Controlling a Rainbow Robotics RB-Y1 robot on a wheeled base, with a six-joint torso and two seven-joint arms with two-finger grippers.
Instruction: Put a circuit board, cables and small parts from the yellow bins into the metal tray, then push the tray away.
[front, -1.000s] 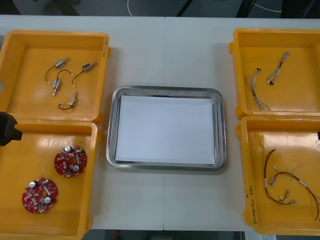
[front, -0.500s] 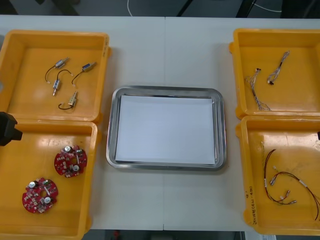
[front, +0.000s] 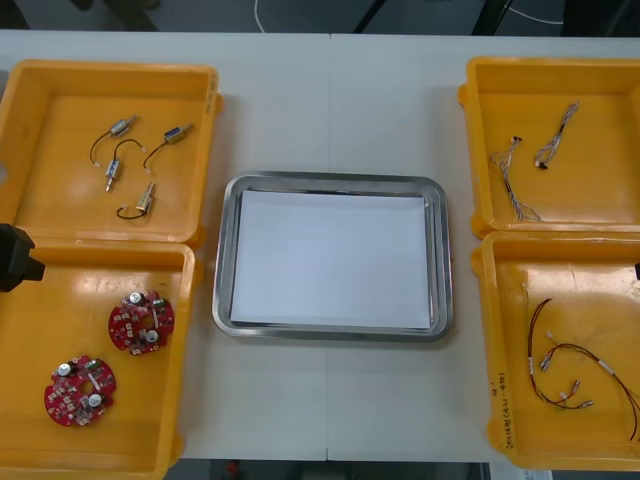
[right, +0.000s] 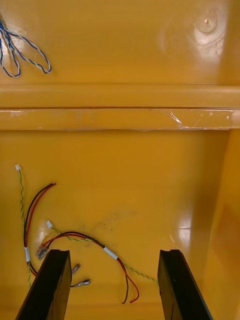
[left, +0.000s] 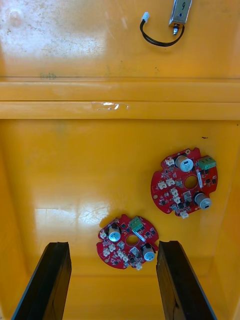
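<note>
The left gripper (left: 114, 245) hangs, fingers spread, over a round red circuit board (left: 128, 241) lying flat in the near-left yellow plastic bin (front: 150, 420). Lower straight, straddle the board's rim, close gently. The right gripper (right: 114, 252), also spread, hangs above red-and-yellow cables (right: 111, 254).

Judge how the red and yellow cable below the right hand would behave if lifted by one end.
The red and yellow cable, ahead of the open right hand, lies in loose curves: probably floppy, it would dangle. Thin, so likely light. It seems to touch a second cable, which may drag along.
</note>
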